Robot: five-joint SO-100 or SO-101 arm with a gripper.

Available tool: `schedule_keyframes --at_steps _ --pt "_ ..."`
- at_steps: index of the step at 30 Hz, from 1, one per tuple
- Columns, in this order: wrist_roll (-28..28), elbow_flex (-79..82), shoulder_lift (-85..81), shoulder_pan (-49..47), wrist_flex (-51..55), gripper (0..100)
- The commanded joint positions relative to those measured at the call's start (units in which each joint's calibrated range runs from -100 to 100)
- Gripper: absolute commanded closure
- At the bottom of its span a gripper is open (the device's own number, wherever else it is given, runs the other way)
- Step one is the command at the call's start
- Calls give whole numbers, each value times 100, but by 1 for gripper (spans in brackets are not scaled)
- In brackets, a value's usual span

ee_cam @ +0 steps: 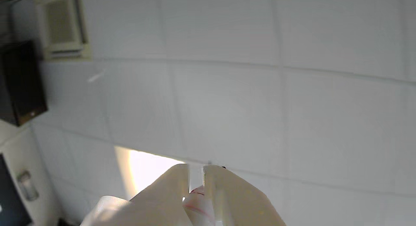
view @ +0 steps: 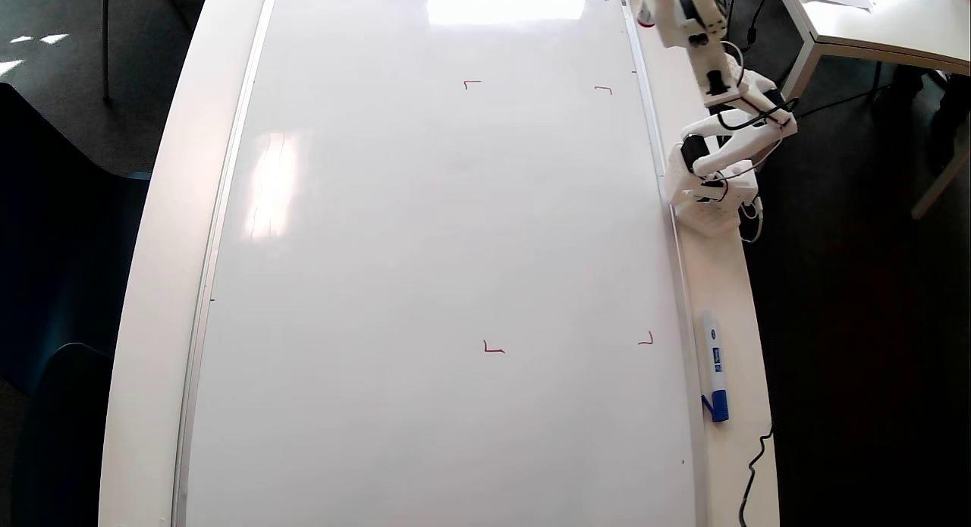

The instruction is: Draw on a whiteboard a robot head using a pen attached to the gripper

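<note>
Your gripper (ee_cam: 196, 175) is clamped on the pen (ee_cam: 199, 205), raised off the top right corner of the whiteboard (view: 440, 231). The board is bare apart from corner marks (view: 493, 349), so nothing smears before you start.

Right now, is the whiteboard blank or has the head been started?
Blank: the whiteboard shows only four small red corner marks, with no outline between them. The end effector sits off its top right edge.
</note>
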Motion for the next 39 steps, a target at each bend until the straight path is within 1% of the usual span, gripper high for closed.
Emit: schedule_keyframes --at_steps 1,2,7,9,11,12,15,16,20,21,25,26,29,30,34,35,39 --pt "1 -986 1130 -18 189 99" --pt "1 -1286 1591 -18 189 99" --pt "12 -2075 2757 27 267 99" --pt "55 -2221 2992 34 423 99" --pt "210 -2302 3117 -10 675 99" --pt "317 -2366 3201 -18 1049 99" --pt "403 -2411 3226 -18 1874 99" --pt "462 -2411 3226 -18 2413 99" --pt "478 -2402 3226 -3 3482 99" --pt "462 -2411 3226 -3 4081 99" --pt "452 -2420 3226 -10 5306 99" --pt "452 -2420 3226 -10 5958 99" --pt "446 -2420 3235 -18 6896 99" --pt "441 -2420 3252 -32 7435 99" --pt "425 -2575 3604 -113 8295 99" --pt "226 -2847 3839 -121 8738 99" --pt "-428 -3682 4342 -121 9902 99"
